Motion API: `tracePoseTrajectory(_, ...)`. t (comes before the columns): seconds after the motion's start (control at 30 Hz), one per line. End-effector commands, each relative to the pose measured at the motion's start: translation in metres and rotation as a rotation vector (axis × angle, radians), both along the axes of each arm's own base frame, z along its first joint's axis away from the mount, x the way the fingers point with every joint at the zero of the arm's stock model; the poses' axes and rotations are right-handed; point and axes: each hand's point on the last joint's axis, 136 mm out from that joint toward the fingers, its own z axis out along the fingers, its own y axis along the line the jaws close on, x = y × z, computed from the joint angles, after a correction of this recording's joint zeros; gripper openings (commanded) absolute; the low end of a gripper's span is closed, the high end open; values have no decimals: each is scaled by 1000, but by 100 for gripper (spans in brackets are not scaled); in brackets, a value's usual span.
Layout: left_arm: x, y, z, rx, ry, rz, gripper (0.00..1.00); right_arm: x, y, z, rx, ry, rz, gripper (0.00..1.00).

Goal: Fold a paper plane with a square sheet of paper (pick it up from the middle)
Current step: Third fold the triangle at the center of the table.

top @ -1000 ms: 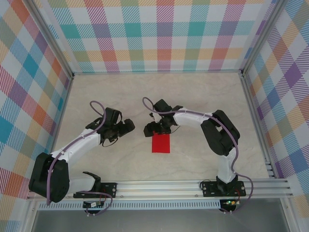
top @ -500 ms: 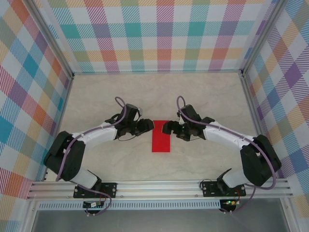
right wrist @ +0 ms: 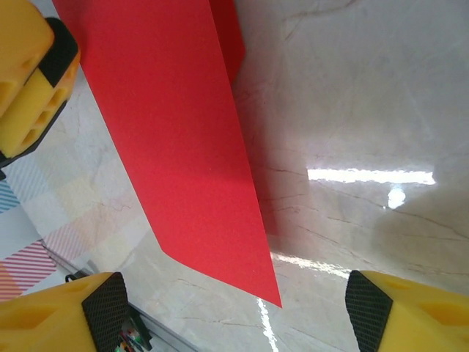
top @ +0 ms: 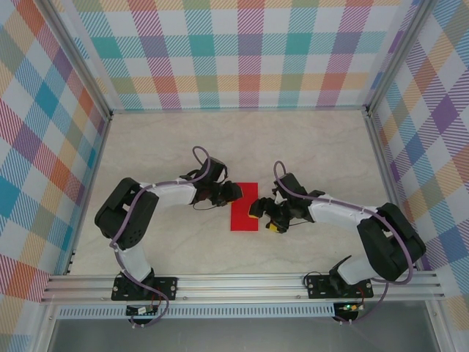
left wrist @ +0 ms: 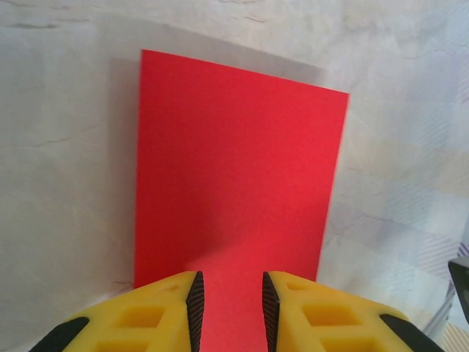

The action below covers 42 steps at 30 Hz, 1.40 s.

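The red paper [top: 245, 218] lies on the table as an upright rectangle, narrower than it is long. My left gripper [top: 234, 193] sits at the paper's upper left edge. In the left wrist view the paper [left wrist: 234, 161] runs under the left gripper [left wrist: 229, 304], whose yellow fingers [left wrist: 157, 315] stand a narrow gap apart over it. My right gripper [top: 258, 210] is at the paper's right edge. It is wide open [right wrist: 234, 312], and the paper [right wrist: 176, 147] appears slightly raised off the glossy table ahead of it. No dart shape shows.
The beige marble-look table [top: 322, 147] is walled by checked panels, with an aluminium rail [top: 242, 284] along the near edge. A left finger [right wrist: 29, 81] shows at the top left of the right wrist view.
Both grippers have closed in on the paper: the left one slid right onto its upper left edge, and the right one moved down and right to its right edge. The paper stayed put.
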Motion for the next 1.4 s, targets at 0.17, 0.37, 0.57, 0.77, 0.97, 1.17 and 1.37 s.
tracePoseTrajectory(0.17, -2, 9, -24, 92, 54, 43, 27, -10, 11, -5, 78, 71, 16, 71)
tracePoseTrajectory(0.37, -5, 14, -31, 118, 72, 51, 27, -10, 14, -7, 87, 79, 18, 61)
tracePoseTrajectory(0.57, -5, 15, -32, 126, 79, 52, 27, -13, 13, -15, 73, 99, 17, 55)
tracePoseTrajectory(0.77, -6, 15, -33, 128, 83, 52, 27, -17, 18, -17, 88, 118, 34, 55)
tracePoseTrajectory(0.97, -6, 15, -35, 131, 91, 53, 27, -17, 25, -12, 142, 98, 41, 49)
tracePoseTrajectory(1.17, -7, 16, -36, 135, 95, 51, 27, -15, 17, -8, 122, 58, 4, 43)
tracePoseTrajectory(1.37, -8, 16, -37, 135, 97, 49, 27, -11, 12, 1, 116, 11, -23, 35)
